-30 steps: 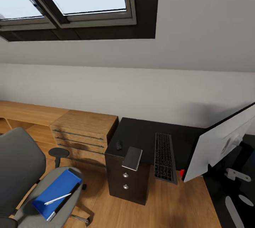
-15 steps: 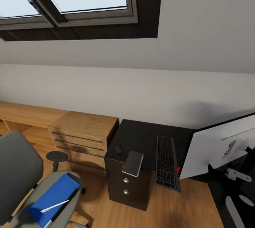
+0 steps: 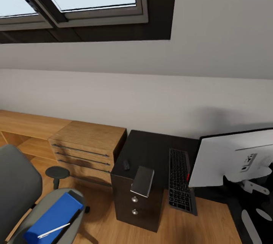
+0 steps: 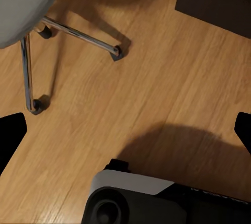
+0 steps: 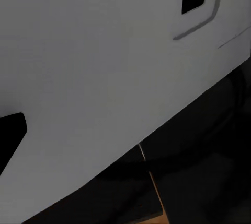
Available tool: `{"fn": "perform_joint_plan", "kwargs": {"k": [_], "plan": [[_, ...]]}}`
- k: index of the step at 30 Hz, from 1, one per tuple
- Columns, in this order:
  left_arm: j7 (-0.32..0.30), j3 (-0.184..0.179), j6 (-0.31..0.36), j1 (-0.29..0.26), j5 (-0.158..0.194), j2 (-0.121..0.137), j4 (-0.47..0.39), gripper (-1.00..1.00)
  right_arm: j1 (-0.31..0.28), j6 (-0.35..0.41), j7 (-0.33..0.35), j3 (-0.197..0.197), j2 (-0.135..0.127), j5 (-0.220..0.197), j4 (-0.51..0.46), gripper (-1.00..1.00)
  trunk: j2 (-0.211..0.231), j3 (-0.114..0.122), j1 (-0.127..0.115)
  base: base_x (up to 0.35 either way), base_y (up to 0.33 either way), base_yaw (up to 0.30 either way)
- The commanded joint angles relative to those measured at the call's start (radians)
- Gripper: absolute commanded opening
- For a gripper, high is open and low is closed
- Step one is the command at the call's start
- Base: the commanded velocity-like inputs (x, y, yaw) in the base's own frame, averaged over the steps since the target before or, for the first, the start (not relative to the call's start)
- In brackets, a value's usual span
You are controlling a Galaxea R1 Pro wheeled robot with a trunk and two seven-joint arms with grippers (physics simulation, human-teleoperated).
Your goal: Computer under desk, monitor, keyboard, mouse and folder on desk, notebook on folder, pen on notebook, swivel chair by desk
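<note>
Your left gripper [image 4: 125, 130], fingers spread and empty, is the nearer arm to the folder [image 3: 51, 219], which lies on the swivel chair [image 3: 22, 191] at 7 o'clock, long axis running 2-to-8.

Bare desk [image 3: 149, 149] top lies open left of the keyboard [image 3: 179, 179] — the monitor [image 3: 231, 158] blocks the right.

The chair [image 3: 22, 202] is cut off at the lower left of the head view — so is the folder [image 3: 51, 219] on its seat. The monitor [image 3: 233, 162] runs off the right edge. A small dark object [image 3: 126, 165] on the desk [image 3: 151, 153] is too small to identify.
</note>
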Motion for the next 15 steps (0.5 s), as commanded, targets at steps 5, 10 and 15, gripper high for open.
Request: {"fn": "perform_joint_plan", "kwargs": {"k": [5, 10, 15], "plan": [[0.007, -0.009, -0.004, -0.001, 0.009, 0.000, 0.000, 1.00, -0.001, 0.001, -0.003, 0.001, 0.000, -0.009, -0.001, 1.00, -0.002, -0.002, 0.001, 0.153, 0.000, 0.000], [0.008, -0.009, -0.003, -0.001, 0.009, 0.000, 0.000, 1.00, -0.001, 0.001, -0.003, 0.001, 0.000, -0.009, -0.001, 1.00, -0.002, -0.002, 0.001, 0.019, 0.000, 0.000], [0.007, -0.011, -0.004, -0.001, 0.008, -0.001, 0.000, 1.00, -0.001, 0.001, -0.002, 0.001, 0.000, -0.009, -0.001, 1.00, -0.002, -0.002, 0.001, 0.104, 0.000, 0.000]]}}
